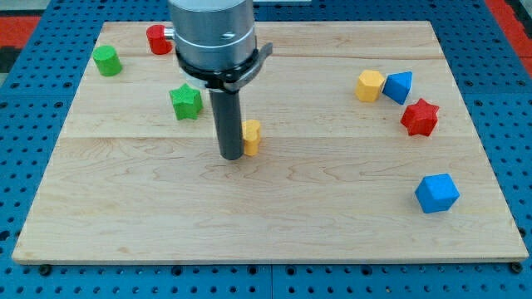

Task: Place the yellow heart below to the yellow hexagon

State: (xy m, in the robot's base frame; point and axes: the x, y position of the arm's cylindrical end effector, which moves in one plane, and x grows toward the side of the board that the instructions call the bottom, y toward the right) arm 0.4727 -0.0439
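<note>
The yellow heart (251, 136) lies near the board's middle, partly hidden behind the rod. My tip (230, 155) rests on the board touching or nearly touching the heart's left side. The yellow hexagon (370, 85) sits far to the view's right, in the upper part of the board, well apart from the heart.
A blue triangular block (399, 86) touches the hexagon's right side, with a red star (419, 117) below-right of it. A blue cube (436, 193) sits lower right. A green star (186, 101), a green block (106, 61) and a red block (158, 39) are at upper left.
</note>
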